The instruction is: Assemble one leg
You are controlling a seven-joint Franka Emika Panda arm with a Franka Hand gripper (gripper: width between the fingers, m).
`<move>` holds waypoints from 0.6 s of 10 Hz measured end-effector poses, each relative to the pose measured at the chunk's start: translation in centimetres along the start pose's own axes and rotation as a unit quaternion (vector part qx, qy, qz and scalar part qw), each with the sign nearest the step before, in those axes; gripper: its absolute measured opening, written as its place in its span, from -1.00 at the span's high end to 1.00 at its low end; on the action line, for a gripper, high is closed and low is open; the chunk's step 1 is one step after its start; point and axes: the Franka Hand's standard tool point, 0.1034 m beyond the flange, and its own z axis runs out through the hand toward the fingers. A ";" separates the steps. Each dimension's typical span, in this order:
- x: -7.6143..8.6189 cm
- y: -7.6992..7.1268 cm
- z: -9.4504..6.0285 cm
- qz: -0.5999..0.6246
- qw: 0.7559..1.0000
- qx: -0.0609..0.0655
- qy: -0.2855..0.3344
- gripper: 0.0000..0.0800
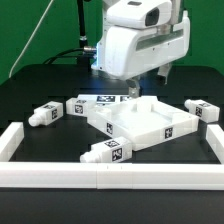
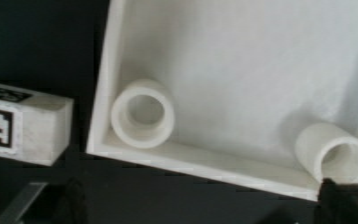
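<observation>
The large white tray piece (image 1: 148,122) lies in the middle of the black table. In the wrist view its inside (image 2: 247,70) shows with two round sockets (image 2: 144,112) near one rim. Several small white tagged legs lie around it: one (image 1: 107,152) at the front, two (image 1: 45,113) (image 1: 78,105) at the exterior view's left, one (image 1: 203,112) at its right. In the wrist view one leg (image 2: 19,122) lies beside the tray's rim. My gripper (image 1: 132,78) hovers above the tray's far side. It (image 2: 190,202) is open and empty, its dark fingertips (image 2: 345,195) wide apart.
A low white fence (image 1: 110,178) borders the work area at the front and on both sides (image 1: 10,140). A flat tagged white piece (image 1: 102,98) lies just behind the tray under the arm. Cables hang at the back.
</observation>
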 end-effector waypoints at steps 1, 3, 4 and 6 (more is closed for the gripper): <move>-1.0 0.9 0.5 -0.021 1.000 0.008 -0.004 -0.62; -1.2 2.9 0.8 -0.081 0.997 0.003 -0.001 -0.62; -0.7 3.3 0.0 -0.083 0.997 0.001 0.001 -0.62; -0.9 3.2 0.4 -0.082 0.997 0.003 -0.001 -0.62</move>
